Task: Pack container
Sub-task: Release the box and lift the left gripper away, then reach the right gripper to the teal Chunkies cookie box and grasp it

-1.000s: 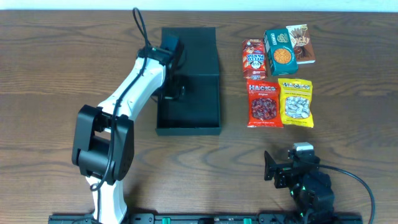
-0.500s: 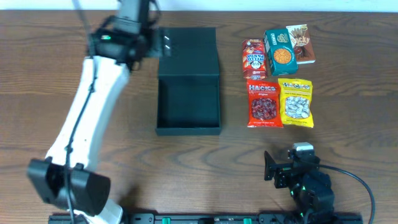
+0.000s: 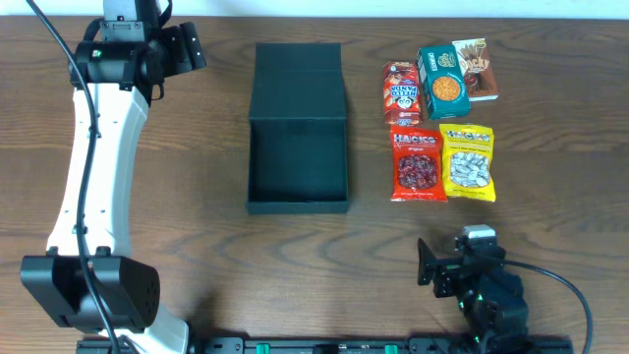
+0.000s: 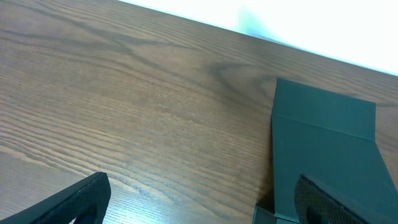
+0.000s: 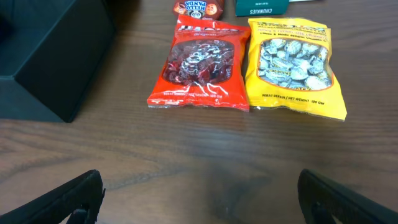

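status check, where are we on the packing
Left end effector open, right end effector open. Container open, empty. Snack packets beside it, nothing blocking.

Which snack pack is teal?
The small box with the orange circle, middle of the far row, between the red Hello Panda pack and the brown box. Nearer lie a red bag and a yellow bag.

The container (image 3: 298, 162) sits on the table (image 3: 197, 226), with its lid (image 3: 298, 79) lying flat behind it. Five snacks lie to the container's right, apart from it, in two rows.

Level with the lid come the Hello Panda packet (image 3: 400, 91), then the small snack box (image 3: 441, 83), then the stick-biscuit box (image 3: 475, 69), farthest right. Level with the tray lies the Hacks bag (image 3: 417, 163), with a second bag (image 3: 468, 162) just beside it on the right.

The left gripper (image 3: 187, 46) hangs left of the lid. The right gripper (image 5: 199, 202) sits before the bags, to the right of the container's front.
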You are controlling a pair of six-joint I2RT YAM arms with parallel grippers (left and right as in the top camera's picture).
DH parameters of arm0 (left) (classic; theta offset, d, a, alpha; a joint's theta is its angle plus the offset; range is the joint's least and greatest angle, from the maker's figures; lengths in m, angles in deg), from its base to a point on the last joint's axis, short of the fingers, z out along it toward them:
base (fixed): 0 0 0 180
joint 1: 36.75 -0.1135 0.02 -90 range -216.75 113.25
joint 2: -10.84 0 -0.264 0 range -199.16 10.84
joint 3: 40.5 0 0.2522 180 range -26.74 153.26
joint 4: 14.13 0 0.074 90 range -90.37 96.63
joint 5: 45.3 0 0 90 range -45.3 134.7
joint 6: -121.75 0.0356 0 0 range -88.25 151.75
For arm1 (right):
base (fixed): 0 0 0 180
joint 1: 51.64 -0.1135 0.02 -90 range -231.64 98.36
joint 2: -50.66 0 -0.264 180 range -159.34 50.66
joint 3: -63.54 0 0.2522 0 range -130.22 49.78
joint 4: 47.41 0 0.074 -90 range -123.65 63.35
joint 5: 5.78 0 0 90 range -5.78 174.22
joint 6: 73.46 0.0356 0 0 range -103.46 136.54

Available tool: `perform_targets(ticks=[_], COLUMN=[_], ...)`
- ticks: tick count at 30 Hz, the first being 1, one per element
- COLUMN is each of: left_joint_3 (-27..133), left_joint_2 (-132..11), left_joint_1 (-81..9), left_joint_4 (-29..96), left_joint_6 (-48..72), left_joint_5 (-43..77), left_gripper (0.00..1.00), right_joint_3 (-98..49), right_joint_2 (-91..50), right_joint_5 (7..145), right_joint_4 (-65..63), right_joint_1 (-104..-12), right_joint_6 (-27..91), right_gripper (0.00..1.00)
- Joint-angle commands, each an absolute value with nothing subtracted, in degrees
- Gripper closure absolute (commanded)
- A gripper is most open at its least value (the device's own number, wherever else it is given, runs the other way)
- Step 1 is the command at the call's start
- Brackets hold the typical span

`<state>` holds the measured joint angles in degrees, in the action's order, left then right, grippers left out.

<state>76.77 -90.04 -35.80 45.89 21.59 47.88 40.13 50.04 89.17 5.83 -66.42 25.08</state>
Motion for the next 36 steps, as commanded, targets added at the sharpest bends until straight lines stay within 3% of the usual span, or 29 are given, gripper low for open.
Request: perform_targets(ticks=[1, 5, 8, 11, 16, 24, 30, 36], left_joint_3=[77.0, 77.0, 77.0, 77.0, 77.0, 77.0, 77.0, 77.0], left_joint_2=[-90.5, -90.5, -90.6, -90.7, -90.7, -90.7, -90.7, -90.7], left_joint_1=[-35.9, -36.1, -36.1, -36.1, -36.1, -36.1, -36.1, -36.1], left_joint_4=[45.6, 45.2, 44.5, 44.0, 43.9, 43.6, 42.6, 42.2], left_joint_6=[23.0, 23.0, 23.2, 23.2, 23.2, 23.2, 23.2, 24.8], left_joint_5=[48.2, 48.3, 48.3, 48.2, 48.2, 48.1, 48.3, 48.3], left_gripper=[0.05, 0.05, 0.05, 0.05, 0.05, 0.05, 0.05, 0.05], right_joint_3=[40.6, 40.6, 40.6, 40.6, 40.6, 37.5, 24.5, 3.4], right_joint_2=[50.3, 50.3, 50.3, 50.3, 50.3, 42.6, 21.8, -3.4], right_joint_5=[91.3, 90.2, 90.0, 88.0, 96.9, 99.0, 92.5, 75.7], right_joint_4=[3.2, -14.9, -27.7, -30.9, -32.9, -43.8, -43.7, -36.9], right_joint_1=[-65.9, -65.9, -65.9, -65.9, -65.8, -62.5, -55.2, -48.0], right_joint_6=[25.5, 30.0, 44.4, 58.2, 68.2, 53.7, 47.2, 39.1], right_gripper=[0.01, 0.01, 0.01, 0.01, 0.01, 0.01, 0.01, 0.01])
